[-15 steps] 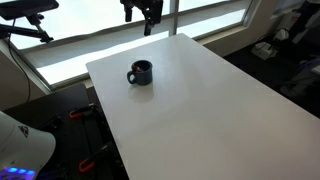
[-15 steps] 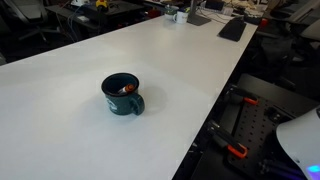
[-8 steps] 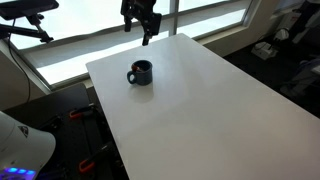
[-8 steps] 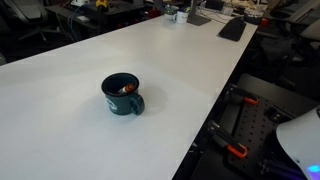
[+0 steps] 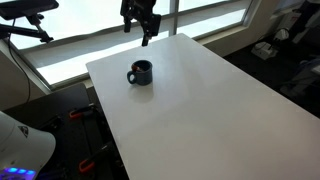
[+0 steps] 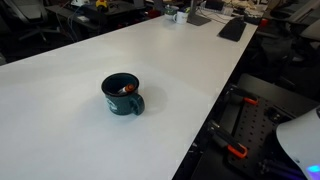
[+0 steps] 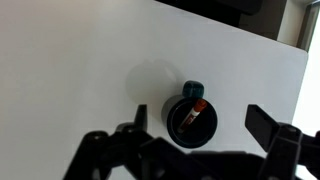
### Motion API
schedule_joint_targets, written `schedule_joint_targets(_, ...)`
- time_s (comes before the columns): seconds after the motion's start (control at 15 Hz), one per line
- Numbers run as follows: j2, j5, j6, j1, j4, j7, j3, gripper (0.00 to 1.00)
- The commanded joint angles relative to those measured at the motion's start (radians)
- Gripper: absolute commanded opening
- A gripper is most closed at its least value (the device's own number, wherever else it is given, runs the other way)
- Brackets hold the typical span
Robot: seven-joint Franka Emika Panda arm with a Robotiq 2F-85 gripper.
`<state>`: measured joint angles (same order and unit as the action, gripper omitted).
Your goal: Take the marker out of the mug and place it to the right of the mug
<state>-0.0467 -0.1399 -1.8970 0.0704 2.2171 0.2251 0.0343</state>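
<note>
The dark navy mug [image 5: 140, 72] stands on the white table [image 5: 200, 100] near its far left part; it also shows in an exterior view [image 6: 123, 94] and from above in the wrist view [image 7: 188, 119]. The red marker [image 7: 192, 115] leans inside the mug, its tip near the rim; a bit of red shows in an exterior view [image 6: 126, 89]. My gripper [image 5: 144, 32] hangs open and empty high above the table's far edge, behind the mug. In the wrist view its fingers [image 7: 200, 125] spread wide on either side of the mug.
A window and sill run behind the table [image 5: 80, 45]. A desk with a keyboard [image 6: 232, 28] and clutter lies beyond the table's far end. Red clamps [image 6: 235, 152] sit on a black mount by the table edge.
The gripper has come down slightly toward the table's far edge between one second ago and half a second ago. Mug and marker have not moved.
</note>
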Motion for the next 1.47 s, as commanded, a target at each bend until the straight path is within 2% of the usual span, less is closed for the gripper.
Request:
schedule_joint_targets(0.0,0.037,0.026,-0.003,0.004,-0.008,-0.042,0.018,1.00)
schedule_joint_targets(0.2,0.092,-0.003,0.000,0.003,-0.026,-0.031,0.022,1.00)
schedule_joint_targets(0.87,0.221,-0.016,-0.110,-0.004,-0.045,0.035,0.039,1.00)
schedule_joint_targets(1.4,0.310,-0.017,-0.033,-0.018,-0.116,0.227,0.072,1.00)
